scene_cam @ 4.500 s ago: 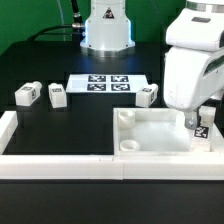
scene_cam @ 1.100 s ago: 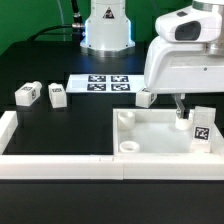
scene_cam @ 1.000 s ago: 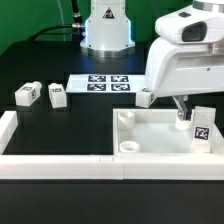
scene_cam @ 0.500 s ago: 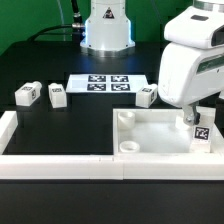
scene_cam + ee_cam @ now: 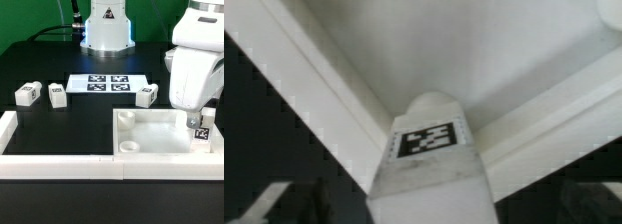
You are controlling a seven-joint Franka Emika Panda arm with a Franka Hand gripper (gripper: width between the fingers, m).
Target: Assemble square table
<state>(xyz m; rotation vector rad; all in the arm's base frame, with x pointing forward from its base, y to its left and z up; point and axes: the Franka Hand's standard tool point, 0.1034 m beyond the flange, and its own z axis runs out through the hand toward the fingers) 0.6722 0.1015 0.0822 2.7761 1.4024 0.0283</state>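
The white square tabletop (image 5: 160, 128) lies with its raised rim up at the exterior view's right front. My gripper (image 5: 201, 118) is open around a short white tagged leg (image 5: 202, 129) that stands upright at the tabletop's near right corner. In the wrist view the leg (image 5: 430, 150) points into that corner, where two rim walls (image 5: 335, 90) meet; my gripper's fingers show only dimly at the bottom corners. Three more legs lie on the black table: two at the left (image 5: 27, 95) (image 5: 57, 96) and one by the tabletop's back edge (image 5: 147, 97).
The marker board (image 5: 105, 83) lies flat at the back middle. Long white border rails run along the front (image 5: 60, 165) and the left side (image 5: 8, 125). The arm's base (image 5: 106, 30) stands behind the marker board.
The wrist and arm body have turned and swung toward the exterior view's right. The leg stays at the same tabletop corner.
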